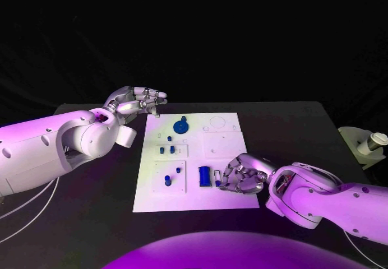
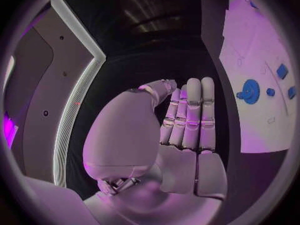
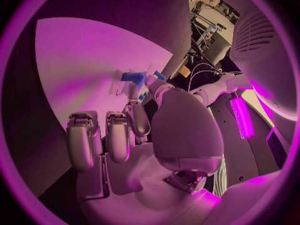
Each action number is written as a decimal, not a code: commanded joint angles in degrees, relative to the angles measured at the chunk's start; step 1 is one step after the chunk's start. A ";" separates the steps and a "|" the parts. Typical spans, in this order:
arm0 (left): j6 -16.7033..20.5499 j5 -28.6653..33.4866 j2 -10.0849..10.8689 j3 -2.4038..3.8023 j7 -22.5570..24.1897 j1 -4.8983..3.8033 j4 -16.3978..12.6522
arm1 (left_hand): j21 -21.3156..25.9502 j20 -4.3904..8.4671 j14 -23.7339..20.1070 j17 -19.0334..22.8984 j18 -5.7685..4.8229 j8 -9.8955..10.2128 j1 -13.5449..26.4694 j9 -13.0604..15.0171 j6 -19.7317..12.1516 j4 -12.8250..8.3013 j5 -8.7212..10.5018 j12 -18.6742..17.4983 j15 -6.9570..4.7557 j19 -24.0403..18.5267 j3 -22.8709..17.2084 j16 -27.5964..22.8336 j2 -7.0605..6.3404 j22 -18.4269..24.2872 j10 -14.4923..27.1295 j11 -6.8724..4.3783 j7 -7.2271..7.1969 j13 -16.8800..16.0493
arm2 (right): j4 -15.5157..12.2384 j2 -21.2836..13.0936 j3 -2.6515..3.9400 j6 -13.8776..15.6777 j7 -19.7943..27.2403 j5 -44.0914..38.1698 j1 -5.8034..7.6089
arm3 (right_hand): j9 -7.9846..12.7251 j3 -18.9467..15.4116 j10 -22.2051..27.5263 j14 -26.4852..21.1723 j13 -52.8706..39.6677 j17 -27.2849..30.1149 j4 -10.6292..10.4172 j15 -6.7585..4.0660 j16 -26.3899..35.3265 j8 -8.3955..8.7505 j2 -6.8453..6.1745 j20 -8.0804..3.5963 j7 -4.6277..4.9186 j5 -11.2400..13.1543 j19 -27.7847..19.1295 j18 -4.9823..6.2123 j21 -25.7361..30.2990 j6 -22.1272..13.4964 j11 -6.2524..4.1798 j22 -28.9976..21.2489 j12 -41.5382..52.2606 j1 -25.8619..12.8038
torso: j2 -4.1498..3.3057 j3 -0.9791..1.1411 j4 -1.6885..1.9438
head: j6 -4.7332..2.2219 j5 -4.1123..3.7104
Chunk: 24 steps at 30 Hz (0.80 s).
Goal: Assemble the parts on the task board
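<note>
Mid-assembly: gear (image 1: 180, 125) and several pegs seated on board (image 1: 230, 199); right hand (image 1: 241, 175) fingers pinch a blue part (image 3: 133, 77); left hand (image 1: 137, 102) with fingers extended, holding nothing

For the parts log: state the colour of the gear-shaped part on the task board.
Blue. The gear-shaped part shows best in the left wrist view, lying on the white task board.

Non-task items: desk and one fixture.
Black desk (image 1: 299, 120), dark matte top, set against a black backdrop. Pale fixture (image 1: 365, 144) just off the far right edge, with an upright cylindrical white piece on a light base; finer detail unreadable.
</note>
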<state>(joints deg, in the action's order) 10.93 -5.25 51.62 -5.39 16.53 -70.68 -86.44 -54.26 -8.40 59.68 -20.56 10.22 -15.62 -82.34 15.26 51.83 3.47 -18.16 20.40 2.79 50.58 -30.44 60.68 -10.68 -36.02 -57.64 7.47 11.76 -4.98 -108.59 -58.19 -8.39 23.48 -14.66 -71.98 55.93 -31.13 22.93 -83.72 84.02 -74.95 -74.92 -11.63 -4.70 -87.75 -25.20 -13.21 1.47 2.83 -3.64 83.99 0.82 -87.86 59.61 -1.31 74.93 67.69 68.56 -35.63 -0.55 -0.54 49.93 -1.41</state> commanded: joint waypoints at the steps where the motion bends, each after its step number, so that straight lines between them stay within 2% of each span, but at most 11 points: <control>1: -0.89 -0.10 -0.03 0.04 0.19 -0.05 -0.14 | -0.21 0.22 -0.37 0.05 0.35 -0.18 -0.51 -0.05 -0.52 -0.06 -0.33 0.40 0.21 0.04 -0.30 0.00 0.15 -0.06 0.39 0.19 -0.02 0.05 | 0.23 0.49 -0.01 -0.55 -0.81 -2.02 -0.16 | -0.09 -0.33 -0.36 4.99 -3.70 -10.28 -0.12 0.04 -0.10 -0.31 0.68 0.36 -0.05 -0.22 5.14 -0.38 -0.25 0.59 -0.03 14.49 0.39 0.19 | -0.03 0.05 -0.03 | 0.02 0.06; 24: -0.97 -0.11 0.01 0.03 0.09 -0.05 -0.16 | -0.29 0.22 -0.36 0.08 0.35 -0.21 -0.50 -0.07 -0.53 -0.09 -0.32 0.44 0.22 -0.01 -0.34 -0.01 0.13 -0.12 0.40 0.19 -0.01 0.07 | 0.95 1.39 -0.02 -0.65 -1.41 -5.31 -0.40 | -0.16 -0.13 -0.71 5.08 -4.14 -10.72 0.78 -0.34 -0.30 -0.50 0.91 0.03 -0.52 -0.40 5.40 -0.51 -0.81 1.10 -0.46 14.67 1.20 2.26 | -0.01 0.04 -0.04 | 0.03 -0.08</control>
<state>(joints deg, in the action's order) 10.86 -5.28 51.68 -5.39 16.41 -70.68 -86.46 -54.25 -8.40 59.68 -20.57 10.22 -15.62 -82.34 15.27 51.83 3.47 -18.16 20.63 2.79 50.58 -30.44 60.68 -10.68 -36.08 -57.64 7.48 11.76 -4.98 -107.64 -56.88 -8.40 23.38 -15.79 -75.49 55.60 -31.20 22.73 -83.94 84.03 -74.93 -74.91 -11.19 -4.71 -87.75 -25.48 -12.07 1.47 2.36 -3.65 83.99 0.82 -88.42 60.49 -1.54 74.91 68.66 70.33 -35.64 -0.50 -0.60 49.96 -1.47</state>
